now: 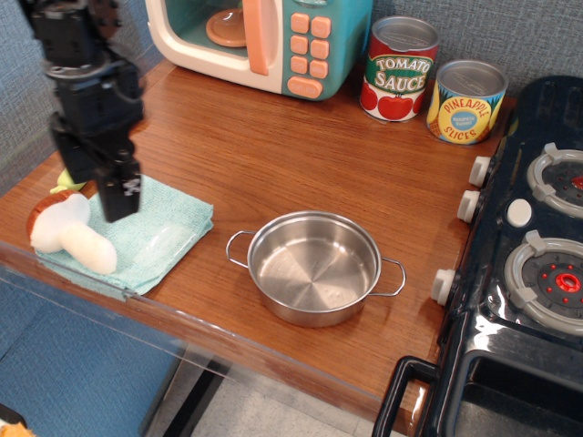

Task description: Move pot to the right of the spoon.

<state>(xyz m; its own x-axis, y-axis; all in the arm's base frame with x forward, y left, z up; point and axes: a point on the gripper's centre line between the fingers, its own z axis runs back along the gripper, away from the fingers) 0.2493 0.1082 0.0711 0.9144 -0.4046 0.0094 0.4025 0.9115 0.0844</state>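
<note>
Gripper [118, 196], black, hangs over the left part of the wooden table [273, 155], fingertip end just above the near-left area of the teal cloth [137, 228]. Two dark fingers show from this angle, the right one with a small white marking; the fingers are apart, and nothing is visibly held. The arm body rises up and left out of frame, covering the table's left edge behind it. Spoon [66, 178]: almost wholly hidden behind the arm, only a sliver of yellow-green handle visible beside the gripper's lower left, just above the mushroom [64, 232]. Mushroom lies on its side at the cloth's left end, brown cap toward the left, white stem pointing right along the cloth. Pot [314, 267]: empty, upright, near the table's front edge, right of the cloth and well apart from the gripper; wire handles stick out left and right. Toy microwave [260, 36] at back, tomato sauce can [399, 68] and pineapple slices can [466, 102] side by side at back right. Black toy stove [528, 264] abuts the table's right edge.
</note>
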